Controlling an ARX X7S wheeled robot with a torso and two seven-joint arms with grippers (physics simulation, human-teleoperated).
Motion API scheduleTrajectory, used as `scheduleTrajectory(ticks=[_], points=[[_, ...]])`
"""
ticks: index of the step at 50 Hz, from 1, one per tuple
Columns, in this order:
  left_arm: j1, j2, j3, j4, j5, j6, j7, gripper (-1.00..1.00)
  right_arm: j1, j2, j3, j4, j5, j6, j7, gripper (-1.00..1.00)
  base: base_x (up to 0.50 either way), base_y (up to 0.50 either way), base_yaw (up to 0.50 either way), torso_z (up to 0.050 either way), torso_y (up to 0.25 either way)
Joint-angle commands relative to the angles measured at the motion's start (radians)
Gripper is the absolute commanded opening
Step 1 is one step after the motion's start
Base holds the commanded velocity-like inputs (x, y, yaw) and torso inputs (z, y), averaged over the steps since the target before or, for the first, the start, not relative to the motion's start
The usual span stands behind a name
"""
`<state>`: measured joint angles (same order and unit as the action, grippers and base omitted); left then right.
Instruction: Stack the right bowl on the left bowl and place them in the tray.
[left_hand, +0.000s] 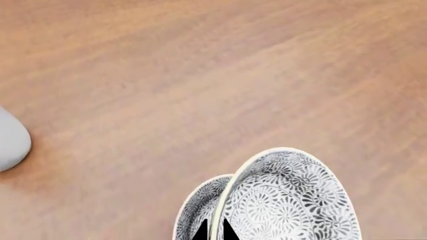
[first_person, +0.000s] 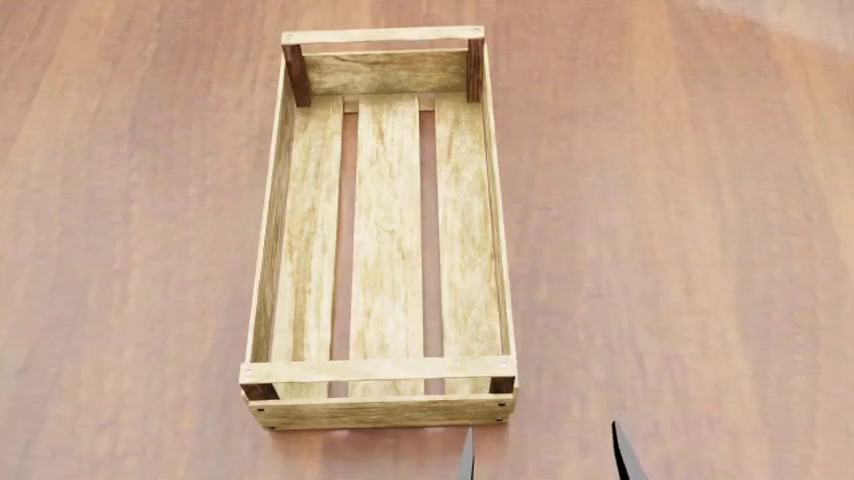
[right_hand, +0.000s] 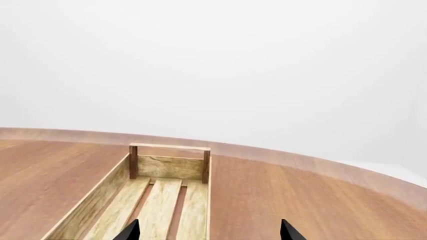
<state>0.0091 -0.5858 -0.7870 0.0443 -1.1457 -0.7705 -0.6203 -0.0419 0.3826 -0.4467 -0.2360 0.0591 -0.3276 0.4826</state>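
Two grey-and-white floral bowls are nested together in the left wrist view, the nearer bowl (left_hand: 290, 200) and the other bowl (left_hand: 199, 205) showing beside it. My left gripper (left_hand: 215, 231) is shut on their cream rim, one black fingertip on each side of it. Neither the bowls nor the left gripper appear in the head view. The tray (first_person: 384, 408), a long light-wood crate with three floor slats, lies empty in the middle of the table. My right gripper (first_person: 545, 455) stands open just beyond the tray's near right corner, holding nothing; the right wrist view shows it (right_hand: 210, 231) facing along the tray (right_hand: 170, 167).
Brown wooden tabletop (first_person: 667, 250) surrounds the tray on all sides. A pale grey rounded object (left_hand: 10, 142) sits at the edge of the left wrist view. The table's curved far edge (right_hand: 320, 162) shows against a white background.
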Motion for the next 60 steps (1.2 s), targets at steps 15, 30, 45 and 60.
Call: scheduleTrajectory(ticks=[15,30,45,60], points=[[-0.021,0.017,0.022,-0.079,0.094,0.077,0.055,-1.0,0.0,-0.012,0.02,0.008,-0.012,-0.008,-0.013,1.0,0.0,0.0,0.0,0.0,0.0],[-0.027,0.019,0.045,-0.103,0.112,0.092,0.084,-1.0,0.0,-0.009,0.019,0.006,-0.013,-0.005,-0.007,1.0,0.0,0.0,0.0,0.0,0.001],[-0.022,0.015,0.065,-0.108,0.132,0.12,0.143,1.0,0.0,-0.007,0.016,0.009,-0.013,-0.01,-0.004,1.0,0.0,0.0,0.0,0.0,0.0],[0.006,0.015,0.09,-0.055,0.205,0.195,0.179,1.0,0.0,-0.005,0.008,0.006,-0.016,-0.005,-0.003,1.0,0.0,0.0,0.0,0.0,0.0]])
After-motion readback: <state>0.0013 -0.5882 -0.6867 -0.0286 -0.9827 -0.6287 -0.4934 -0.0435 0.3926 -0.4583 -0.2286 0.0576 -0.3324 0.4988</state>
